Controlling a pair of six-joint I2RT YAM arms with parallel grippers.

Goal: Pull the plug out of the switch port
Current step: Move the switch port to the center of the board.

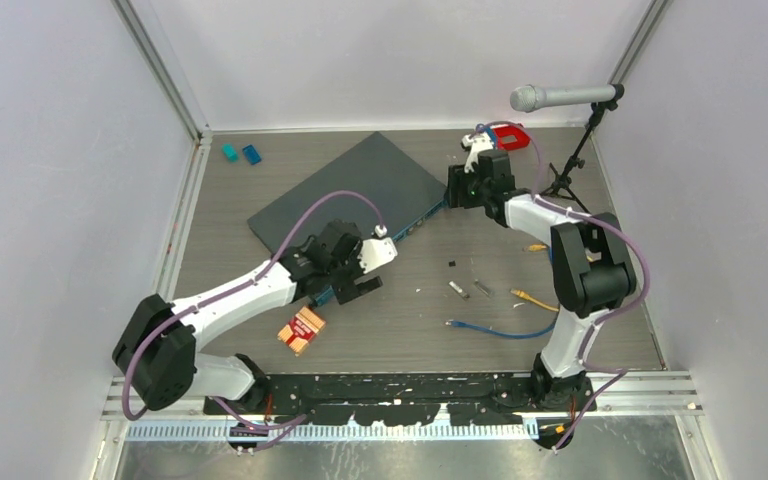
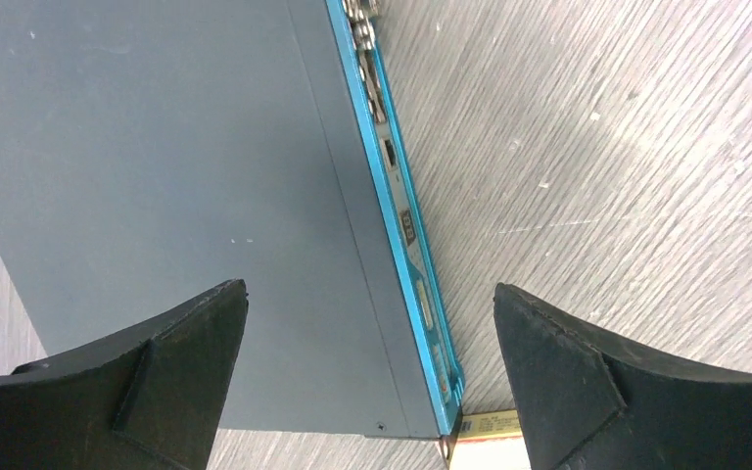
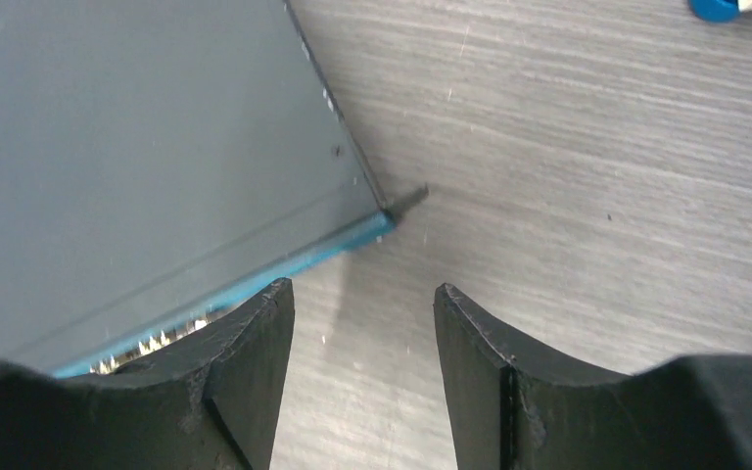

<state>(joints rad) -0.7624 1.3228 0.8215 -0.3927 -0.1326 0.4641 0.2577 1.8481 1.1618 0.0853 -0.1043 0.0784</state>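
The switch (image 1: 352,188) lies flat and slantwise on the desk (image 1: 410,335), toward the back and left of middle. Its teal front edge (image 2: 397,225) faces the open desk on the right. A few sockets (image 2: 360,24) show along that edge in the left wrist view, but no seated plug can be made out in any picture; if one is there, it is hidden or too small to tell.

The box looks like stiff sheet metal with a smooth top, so it is probably weighty yet liable to slide on the wood grain if pulled sideways. A plug of this kind is likely small, hard plastic with a springy latch. It is best taken by its body right at the socket rather than by its cord, and drawn straight out along the port while the box is held down.

The left pincer (image 2: 369,294) is released, with its jaws wide and straddling the near corner of the front edge without touching it. The right pincer (image 3: 362,289) is also released and hovers just off the far corner of that same edge. Beyond the switch, a blue cable (image 1: 495,331) and a yellow cable (image 1: 532,297) lie loose, well apart from it.
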